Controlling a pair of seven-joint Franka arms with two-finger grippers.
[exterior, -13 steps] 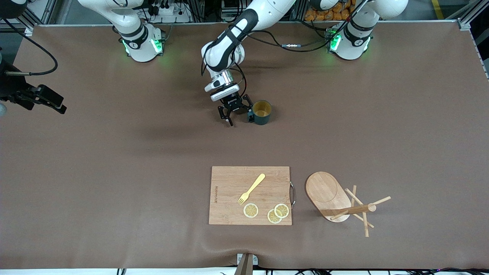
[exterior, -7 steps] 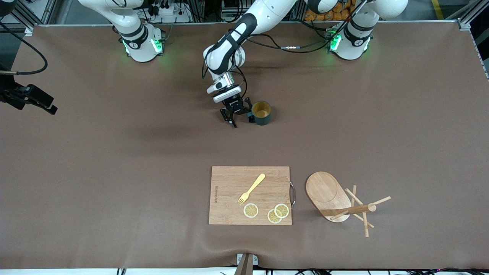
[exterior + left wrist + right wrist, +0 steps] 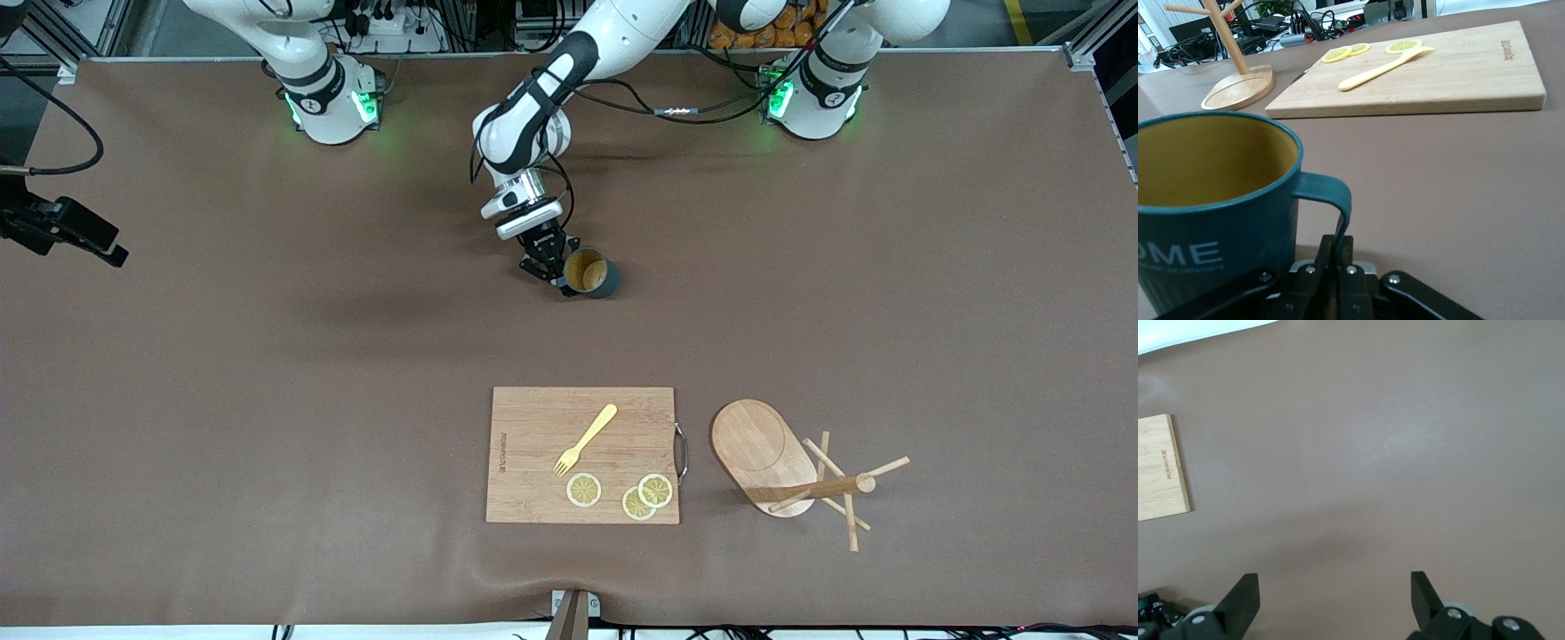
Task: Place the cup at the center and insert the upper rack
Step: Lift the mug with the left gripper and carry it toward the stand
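Observation:
The cup (image 3: 589, 272), a dark teal mug with a yellowish inside, stands on the brown mat (image 3: 267, 400) in the middle of the table's robot-side half. My left gripper (image 3: 553, 271) is low beside it, shut on the cup's thin handle (image 3: 1331, 197); the left wrist view shows the left gripper (image 3: 1338, 243) with both fingers pressed on the handle and the cup (image 3: 1211, 200) close in front of it. The upper rack (image 3: 763, 449), a wooden mug tree with thin pegs, stands on its oval base (image 3: 1238, 87) beside the cutting board. My right gripper (image 3: 89, 240) hangs open at the right arm's end of the table, and the right wrist view shows the right gripper (image 3: 1335, 600) over bare mat.
A wooden cutting board (image 3: 582, 453) lies near the front camera with a yellow fork (image 3: 585, 438) and three lemon slices (image 3: 584, 490) on it. One end of the board (image 3: 1161, 470) shows in the right wrist view.
My left gripper went from open to shut on the cup's handle. The cup shifted slightly toward the right arm's end and the camera. The right gripper drifted a little outward.

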